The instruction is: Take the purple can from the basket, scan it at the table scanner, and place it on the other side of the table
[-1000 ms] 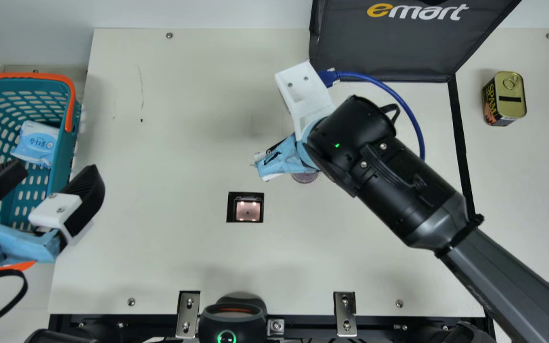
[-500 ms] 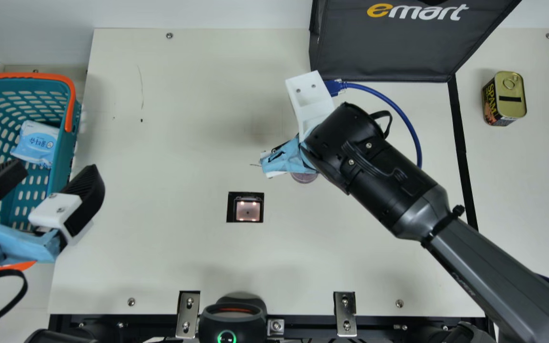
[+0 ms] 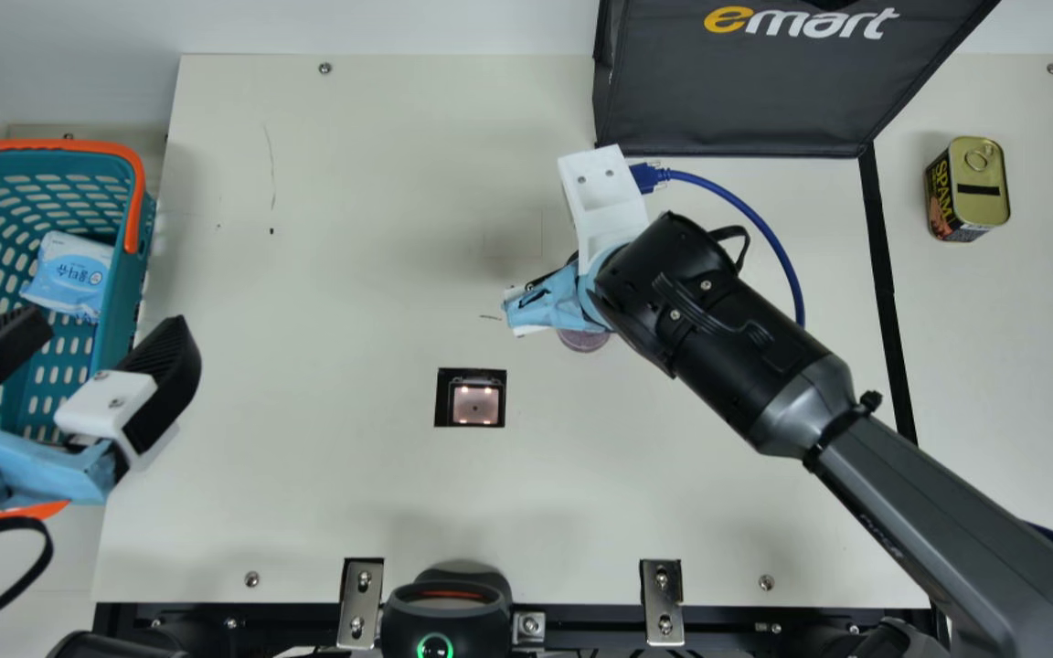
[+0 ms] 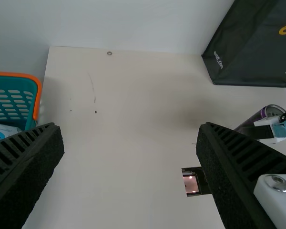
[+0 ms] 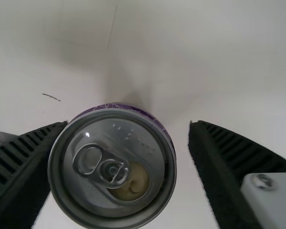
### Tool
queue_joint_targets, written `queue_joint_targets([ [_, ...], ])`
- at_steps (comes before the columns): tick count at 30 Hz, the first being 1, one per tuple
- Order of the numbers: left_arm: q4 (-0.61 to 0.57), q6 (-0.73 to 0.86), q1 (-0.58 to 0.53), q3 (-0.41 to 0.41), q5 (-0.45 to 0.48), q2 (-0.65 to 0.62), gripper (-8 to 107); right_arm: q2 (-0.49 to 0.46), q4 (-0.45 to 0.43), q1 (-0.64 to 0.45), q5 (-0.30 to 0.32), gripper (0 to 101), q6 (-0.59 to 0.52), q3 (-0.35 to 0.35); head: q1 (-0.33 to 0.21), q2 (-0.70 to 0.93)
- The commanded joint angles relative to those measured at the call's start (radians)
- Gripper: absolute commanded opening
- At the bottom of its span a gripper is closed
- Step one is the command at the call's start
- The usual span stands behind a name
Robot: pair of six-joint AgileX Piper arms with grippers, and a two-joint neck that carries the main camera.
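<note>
The right gripper (image 5: 127,125) has its jaws spread, with the purple can (image 5: 112,164) between them. The can seems to stand upright on the counter (image 3: 344,493), its long axis running up toward the right wrist camera. It sits off-centre, close beside one jaw, with a plain gap to the other; whether it touches the nearer one cannot be told.

A little farther out, in the main view, the scanner (image 3: 475,403) lies near the can, at about eight o'clock from it. The dark strip (image 3: 883,274) is well apart, toward two to three o'clock.

The left gripper (image 3: 106,331), its jaws also spread, is by the basket (image 3: 135,196). From there the can lies well apart at three o'clock, so the right arm is clearly the nearer.

The coming move probably turns on that uneven gap: closing now would likely push the can sideways before both jaws bear on it, so centring first looks wiser.
</note>
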Motion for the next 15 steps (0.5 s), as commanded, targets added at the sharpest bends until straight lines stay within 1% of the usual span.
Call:
queue_joint_targets([
  [1,0.000,0.000,0.000,0.000,0.000,0.000,90,-0.004,-0.011,0.003,-0.005,55,0.007,0.002,-0.030,0.003],
  [5,0.000,0.000,0.000,0.000,0.000,0.000,90,-0.015,-0.027,0.010,-0.006,28,0.021,0.002,-0.030,0.003],
  [9,0.000,0.000,0.000,0.000,0.000,0.000,90,-0.032,-0.036,0.013,0.010,2,0.028,-0.010,-0.030,0.003],
  [10,0.000,0.000,0.000,0.000,0.000,0.000,90,-0.037,-0.037,0.014,0.017,0,0.028,-0.016,-0.030,0.003],
  [15,0.000,0.000,0.000,0.000,0.000,0.000,90,-0.058,-0.032,0.007,0.061,0,0.017,-0.059,-0.030,0.003],
])
